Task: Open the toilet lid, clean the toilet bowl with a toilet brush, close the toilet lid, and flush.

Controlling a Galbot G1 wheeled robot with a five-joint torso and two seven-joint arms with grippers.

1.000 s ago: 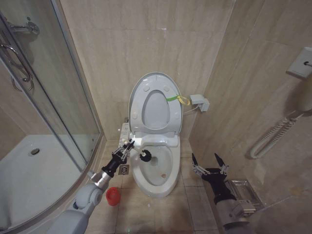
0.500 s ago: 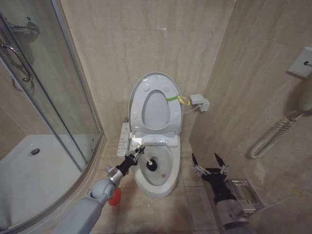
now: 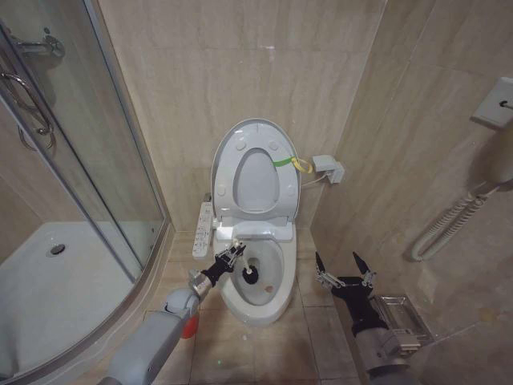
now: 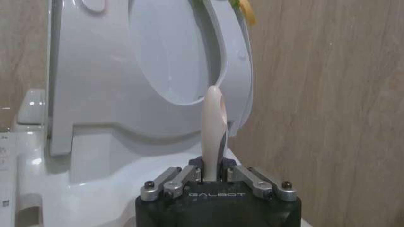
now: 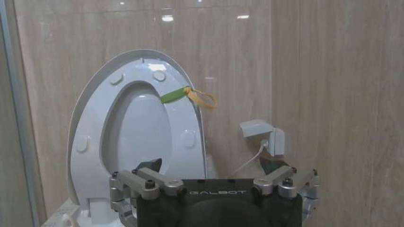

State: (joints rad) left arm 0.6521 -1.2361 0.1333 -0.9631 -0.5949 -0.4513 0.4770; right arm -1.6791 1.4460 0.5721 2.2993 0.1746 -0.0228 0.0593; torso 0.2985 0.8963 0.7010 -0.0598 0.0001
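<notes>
The toilet lid (image 3: 255,178) stands upright against the wall with the ring seat raised against it and a yellow-green band (image 3: 288,163) at its edge. Below it the toilet bowl (image 3: 276,298) lies open. My left gripper (image 3: 231,257) reaches over the bowl's left rim, shut on the toilet brush, whose black head (image 3: 250,273) is inside the bowl. In the left wrist view the brush's pale handle tip (image 4: 215,118) sticks out between the shut fingers of the left gripper (image 4: 213,172), facing the lid (image 4: 164,52). My right gripper (image 3: 343,271) hangs open beside the bowl's right side, its wrist view facing the lid (image 5: 136,137).
A curved glass shower enclosure (image 3: 88,168) with a white tray (image 3: 48,281) is on the left. A button strip (image 3: 204,228) lies left of the bowl. The red cup (image 3: 191,325) peeks from behind my left arm. A wall box (image 3: 329,168), hose (image 3: 449,228) and metal rack (image 3: 405,321) are on the right.
My left gripper has moved rightward and lower, carrying the brush head from the bowl's back left further into the bowl. The left arm now covers most of the red cup. The right arm has not moved.
</notes>
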